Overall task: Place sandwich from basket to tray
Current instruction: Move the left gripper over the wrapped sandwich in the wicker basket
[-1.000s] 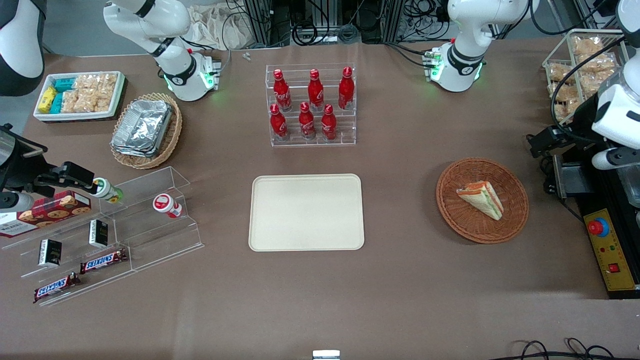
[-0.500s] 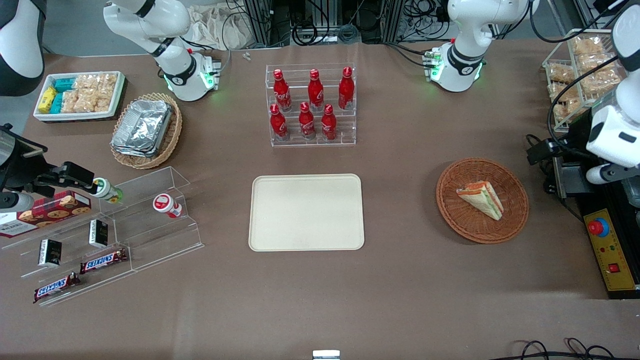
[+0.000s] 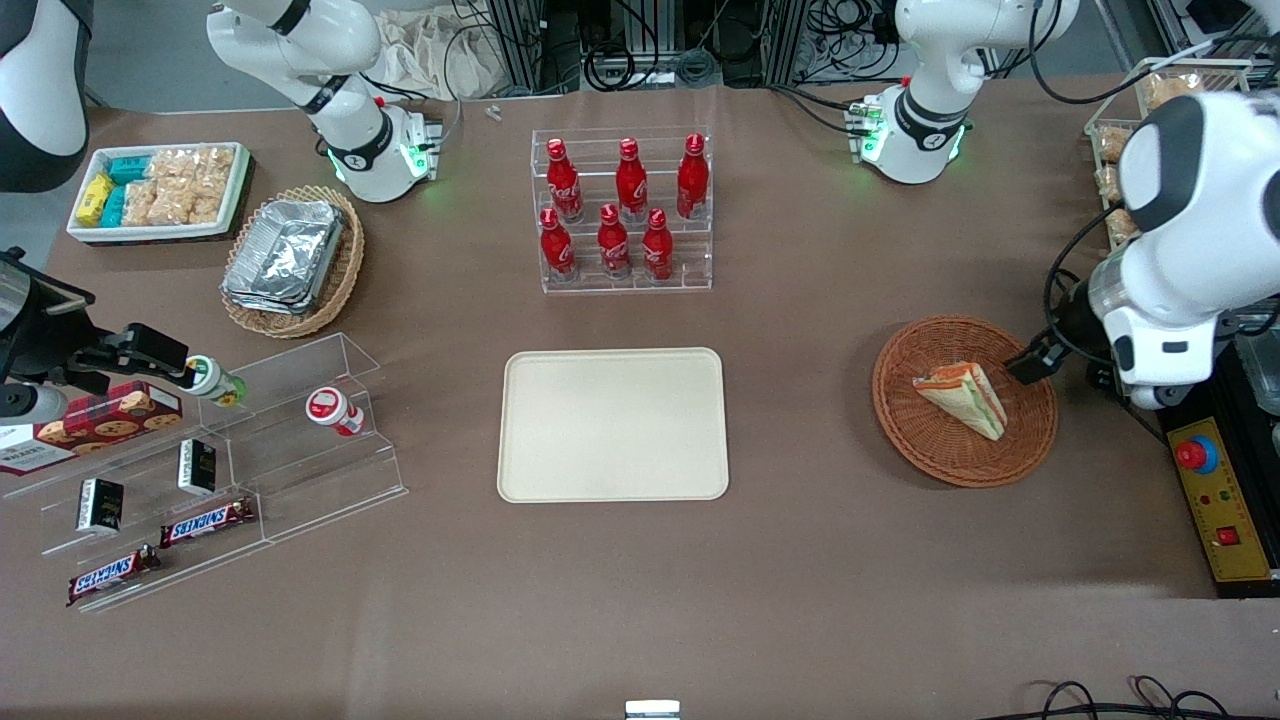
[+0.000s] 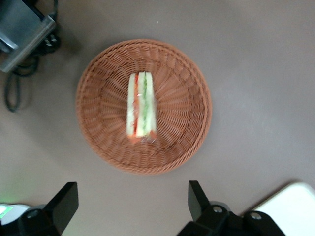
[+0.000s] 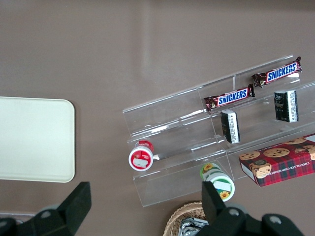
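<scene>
Gripper [image 4: 132, 202] spread wide above basket [image 4: 187, 128] rim; sandwich [image 4: 141, 106] centred.

The basket [image 3: 964, 400] is rough woven wicker, reddish-brown. The sandwich [image 3: 962, 398] shows soft pale bread. The tray [image 3: 613, 424] looks smooth, matt cream plastic. The gripper [image 4: 133, 206], above the basket, has matt black fingers [image 4: 197, 196] spread apart.

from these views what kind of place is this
Likely a robot lab's mock snack counter: a rack of cola bottles, Snickers bars, cable clutter. The open gripper hovers above the sandwich in the basket.
</scene>
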